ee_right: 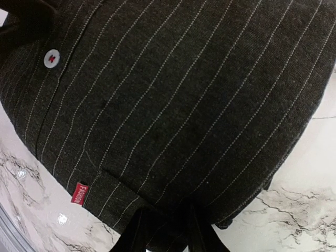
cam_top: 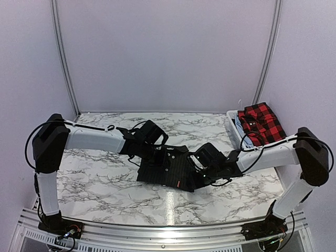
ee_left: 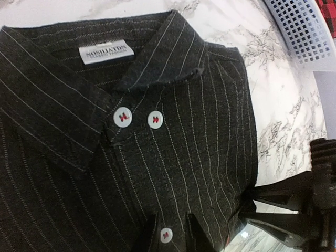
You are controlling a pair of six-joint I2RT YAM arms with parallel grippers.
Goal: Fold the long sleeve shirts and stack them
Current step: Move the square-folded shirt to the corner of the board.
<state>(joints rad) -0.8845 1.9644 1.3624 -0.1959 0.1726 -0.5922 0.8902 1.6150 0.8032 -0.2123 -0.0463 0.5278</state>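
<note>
The left gripper (ee_left: 172, 236) sits at the bottom edge of its wrist view, fingers a little apart with the button placket of the black pinstriped shirt (ee_left: 79, 157) between them. I cannot tell whether they pinch the cloth. The right gripper (ee_right: 165, 233), at the bottom of its own view, is clamped on the shirt's hem, near a small red tag (ee_right: 80, 193). The shirt lies at the centre of the marbled tabletop (cam_top: 105, 178), its collar (ee_left: 157, 47) toward the upper middle of the left wrist view. The red-and-black checked shirt (cam_top: 262, 122) lies in the white lattice basket (cam_top: 231, 122) at the right edge of the top view.
</note>
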